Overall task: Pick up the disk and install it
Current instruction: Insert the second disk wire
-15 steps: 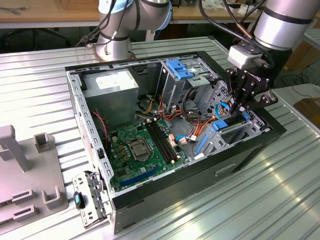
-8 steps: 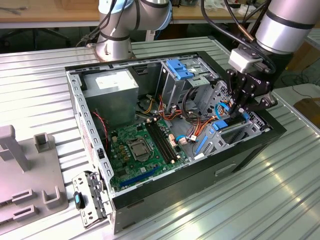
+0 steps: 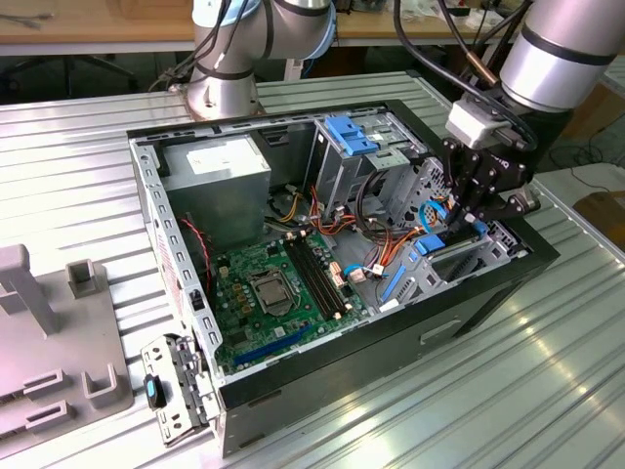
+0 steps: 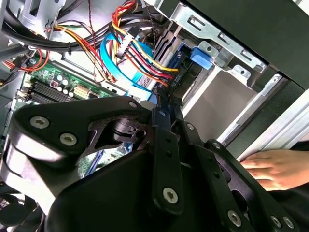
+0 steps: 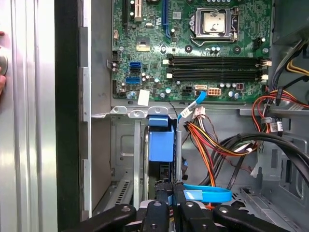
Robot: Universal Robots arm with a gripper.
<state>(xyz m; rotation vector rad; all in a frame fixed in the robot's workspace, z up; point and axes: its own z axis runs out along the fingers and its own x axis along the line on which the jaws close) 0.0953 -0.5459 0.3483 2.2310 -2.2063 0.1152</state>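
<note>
Gripper [image 3: 467,217] inside open PC case [image 3: 293,386], at drive cage w/ cables.

- Arm [image 3: 562,49]: thick cylindrical link, silver-grey shell, with a dark band at the joint; black cables run along it in the exterior view.
- Second arm base [image 3: 229,59]: same silver-grey finish, black joint ring, cables trailing.
- Wrist block [image 3: 476,122]: pale grey box mounted between arm and gripper.
- Gripper [image 3: 472,200]: matt black linkage of flat bars, pinned together.
- Gripper linkage in the second wrist view [image 4: 159,145]: black plates, round silver screw heads at each pivot, one central narrow bar.
- Person's hand [image 4: 273,166]: dark sleeve edge at the wrist.
</note>
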